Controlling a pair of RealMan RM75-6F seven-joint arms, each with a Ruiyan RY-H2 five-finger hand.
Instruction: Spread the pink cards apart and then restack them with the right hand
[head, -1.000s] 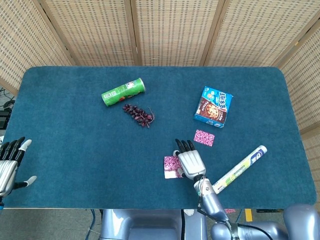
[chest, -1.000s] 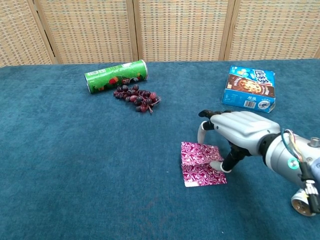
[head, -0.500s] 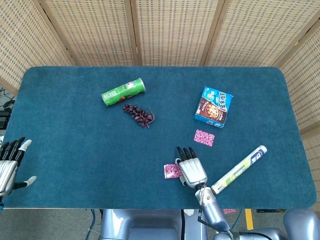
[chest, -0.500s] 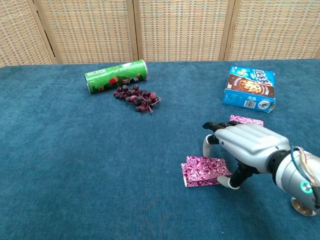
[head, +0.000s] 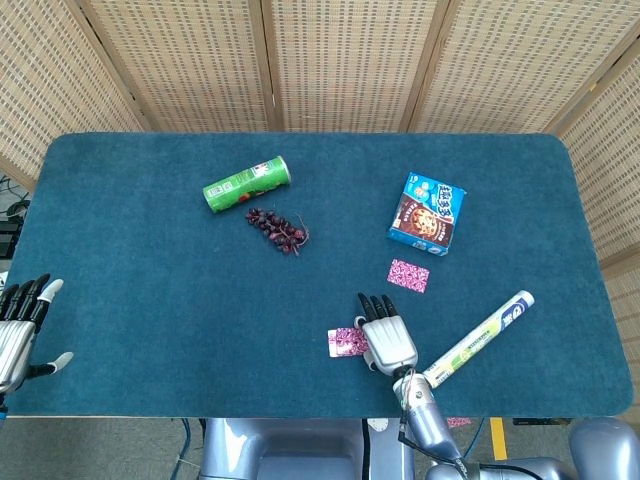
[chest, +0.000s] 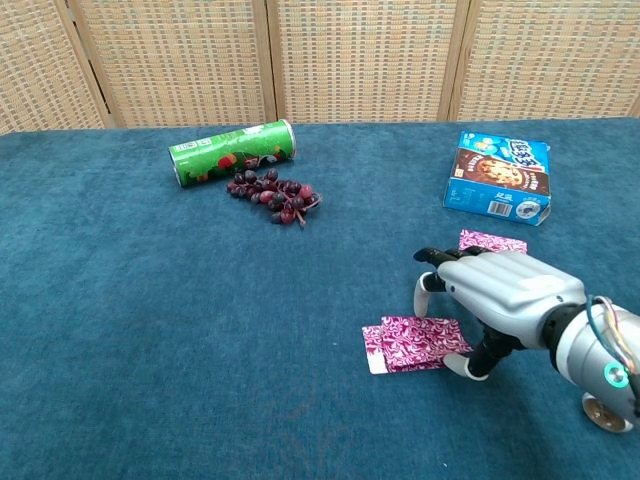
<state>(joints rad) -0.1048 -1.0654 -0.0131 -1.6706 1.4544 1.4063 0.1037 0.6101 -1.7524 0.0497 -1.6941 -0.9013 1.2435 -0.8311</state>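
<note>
A small stack of pink patterned cards (head: 345, 342) (chest: 412, 343) lies flat on the blue cloth near the front edge. My right hand (head: 388, 340) (chest: 510, 295) hovers palm down over the stack's right end. Its thumb tip touches the near right corner and one fingertip (chest: 424, 291) stands just past the far edge. Nothing is lifted. A single pink card (head: 408, 275) (chest: 492, 242) lies apart, further back beside the hand. My left hand (head: 20, 330) rests at the table's left edge, fingers apart and holding nothing.
A green can (head: 247, 184) (chest: 233, 153) and a bunch of dark grapes (head: 277, 229) (chest: 275, 196) lie at the back left. A blue cookie box (head: 427, 213) (chest: 497, 177) sits behind the single card. A white and yellow tube (head: 480, 338) lies to the right of the hand.
The top card, raised and bent a second ago, now lies flat on the stack. My right hand has drawn back toward the front right, uncovering the single card behind it.
</note>
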